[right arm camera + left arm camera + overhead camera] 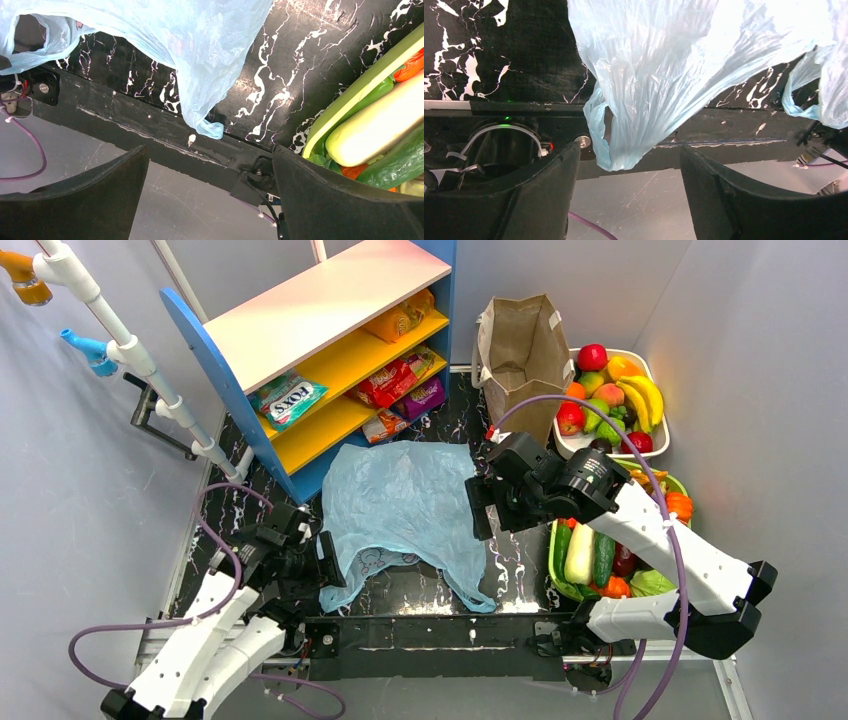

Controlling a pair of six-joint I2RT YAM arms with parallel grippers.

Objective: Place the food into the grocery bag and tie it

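Note:
The light-blue grocery bag [400, 502] lies flat on the black marbled table, its two handles pointing toward the near edge. The food sits on the shelf: a teal-and-white packet [288, 398] and a red packet [393, 381], with more packets beside them. My left gripper [328, 574] is open and empty beside the bag's left handle [597, 125]. The bag [664, 65] lies just ahead of the left gripper [629, 200]. My right gripper [478, 508] is open and empty at the bag's right edge. In its wrist view the right gripper [210, 195] faces the bag [200, 45] and its right handle tip [210, 129].
A blue and yellow shelf unit [330, 335] stands at the back left. A brown paper bag [520, 350] stands at the back, next to a white basket [655, 445] of plastic fruit. A green tray [553, 560] of vegetables lies under my right arm and shows in the right wrist view [350, 97].

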